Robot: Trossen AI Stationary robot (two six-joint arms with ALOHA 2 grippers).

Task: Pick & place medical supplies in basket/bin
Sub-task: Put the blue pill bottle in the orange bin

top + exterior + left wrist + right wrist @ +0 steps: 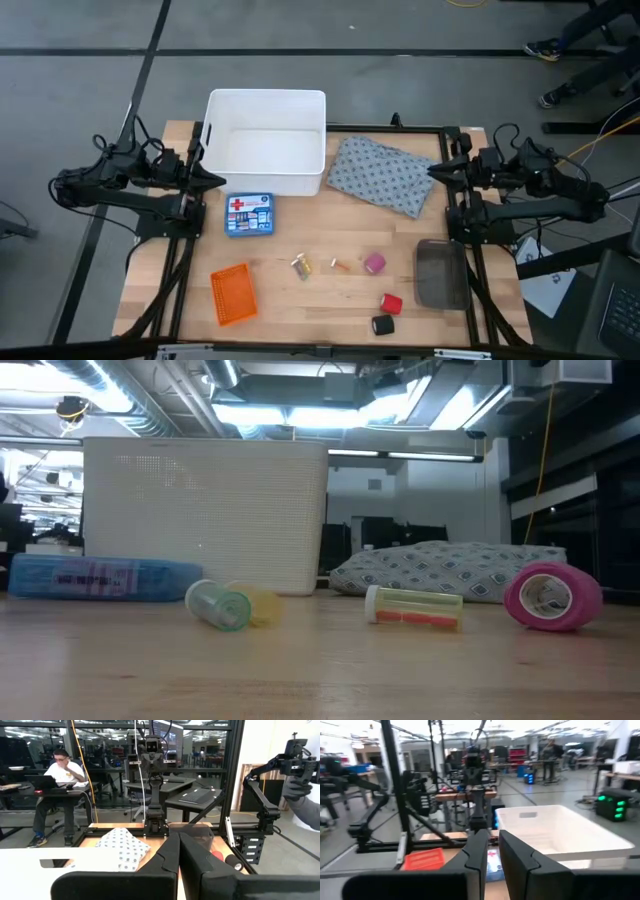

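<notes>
A grey dotted pack [382, 175] lies flat on the table right of the large white tub [265, 140]. A pink roll [374, 263], a red roll [391, 303] and a black roll [383, 325] lie near the front right. Two small tan and yellow vials [301, 265] lie on their sides at the middle. The orange basket [233, 293] sits at the front left and the dark tray [441, 273] at the right. My left gripper [215, 180] is shut and empty at the tub's left. My right gripper [435, 170] hovers by the pack's right end, its fingers a narrow gap apart and empty.
A blue first-aid box [249, 214] lies in front of the tub. Black frame rails [462, 215] run along the table's left and right sides. People and desks show in the room beyond. The small vials lie between the blue box and the rolls.
</notes>
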